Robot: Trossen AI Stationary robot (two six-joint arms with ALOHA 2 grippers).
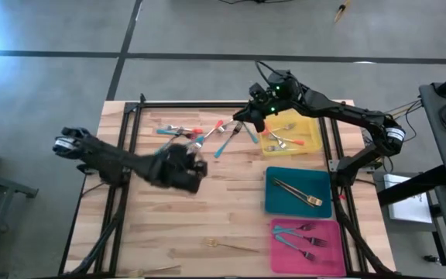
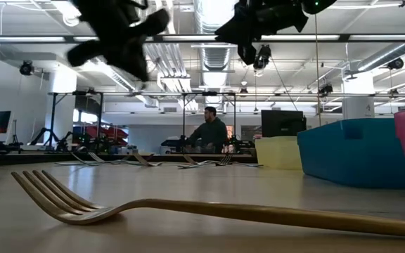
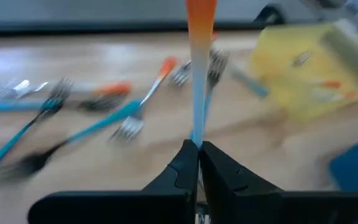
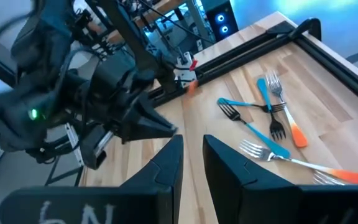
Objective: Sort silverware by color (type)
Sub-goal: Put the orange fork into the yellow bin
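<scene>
My left gripper (image 3: 197,146) is shut on an orange-handled utensil (image 3: 201,37) and hovers above the table's middle (image 1: 192,155), high in the low view (image 2: 118,35). Loose silverware (image 1: 207,132) with teal or orange handles lies flat on the wood near the far edge; several pieces show in the right wrist view (image 4: 269,121). My right gripper (image 4: 188,155) hangs over that pile (image 1: 246,120), open by a narrow gap with nothing between its fingers. A gold fork (image 1: 231,246) lies flat near the near edge, large in the low view (image 2: 188,207). My left gripper pinches the utensil between its two fingertips (image 3: 185,165) at the pale silvery end (image 3: 196,127). The orange handle end (image 3: 201,18) sticks straight out beyond the fingers, along their line. The utensil is lifted clear of the table.
On the table's right side stand a yellow tray (image 1: 310,124) with orange-handled forks, a teal tray (image 1: 273,201) with two gold forks, and a pink tray (image 1: 281,256) with teal forks. Black frame rails (image 1: 134,116) run along the edges. A person sits far behind (image 2: 209,130).
</scene>
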